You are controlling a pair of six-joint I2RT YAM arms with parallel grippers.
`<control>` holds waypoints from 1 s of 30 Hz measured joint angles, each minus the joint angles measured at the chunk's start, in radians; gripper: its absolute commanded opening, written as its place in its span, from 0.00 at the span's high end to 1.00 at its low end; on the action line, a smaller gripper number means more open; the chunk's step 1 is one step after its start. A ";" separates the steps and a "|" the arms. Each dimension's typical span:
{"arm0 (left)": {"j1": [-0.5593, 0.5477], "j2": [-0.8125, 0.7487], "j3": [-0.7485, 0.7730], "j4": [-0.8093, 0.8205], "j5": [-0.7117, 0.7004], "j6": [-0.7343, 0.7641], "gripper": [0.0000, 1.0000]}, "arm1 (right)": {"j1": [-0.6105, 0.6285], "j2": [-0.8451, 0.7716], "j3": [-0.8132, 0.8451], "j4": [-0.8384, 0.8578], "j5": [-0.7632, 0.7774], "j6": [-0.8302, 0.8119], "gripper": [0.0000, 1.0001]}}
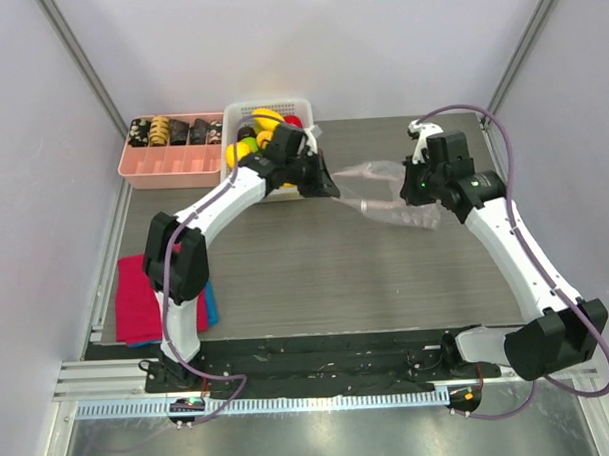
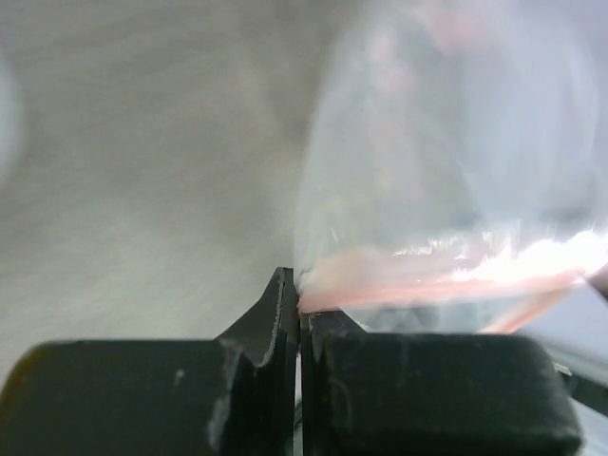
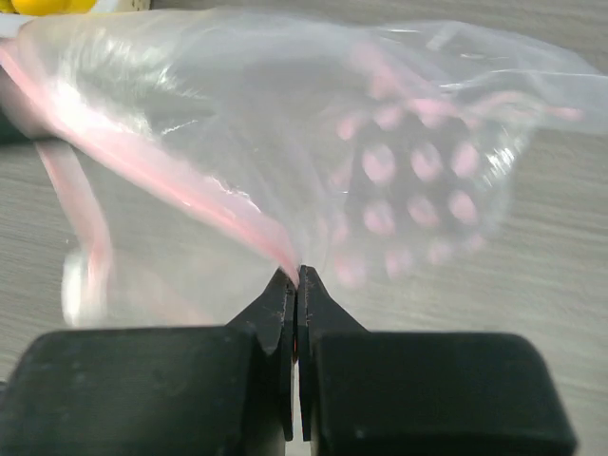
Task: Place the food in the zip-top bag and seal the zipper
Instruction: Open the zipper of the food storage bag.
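The clear polka-dot zip-top bag (image 1: pixel 383 193) hangs stretched between my two grippers over the middle of the table. My left gripper (image 1: pixel 329 185) is shut on one end of the bag's mouth. In the left wrist view the pink zipper (image 2: pixel 446 281) runs out from the left gripper (image 2: pixel 300 302). My right gripper (image 1: pixel 414 192) is shut on the mouth's other side. Its wrist view shows the zipper (image 3: pixel 180 180) entering the right gripper (image 3: pixel 297 277), with the bag (image 3: pixel 408 161) beyond. No food shows inside the bag. The food (image 1: pixel 265 119), yellow, green and red pieces, lies in the white basket (image 1: pixel 228 123) behind my left gripper.
A pink divided tray (image 1: pixel 172 171) of rolled-up socks stands left of the basket at the back. A red cloth (image 1: pixel 137 299) over a blue one lies at the table's near left edge. Grey walls close in both sides.
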 measured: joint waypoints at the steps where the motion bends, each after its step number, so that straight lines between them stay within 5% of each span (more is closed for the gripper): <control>1: 0.032 0.000 0.000 -0.017 -0.009 0.018 1.00 | -0.015 -0.010 0.003 -0.021 -0.006 -0.002 0.99; 8: 0.091 0.007 0.031 -0.084 0.074 0.127 0.94 | -0.058 -0.043 0.010 -0.091 -0.205 0.032 0.99; 15: 0.081 0.036 0.065 -0.128 0.127 0.225 0.49 | -0.071 -0.055 -0.004 -0.096 -0.317 0.138 0.99; 18: 0.092 0.036 0.067 -0.127 0.144 0.251 0.40 | -0.071 -0.058 -0.025 -0.079 -0.304 0.200 0.99; 25: 0.232 0.006 0.066 -0.045 0.220 0.225 0.32 | -0.071 -0.058 -0.074 -0.035 -0.247 0.301 0.99; 30: 0.341 -0.051 0.067 0.045 0.153 0.208 0.28 | -0.072 -0.056 -0.077 -0.021 -0.229 0.332 0.99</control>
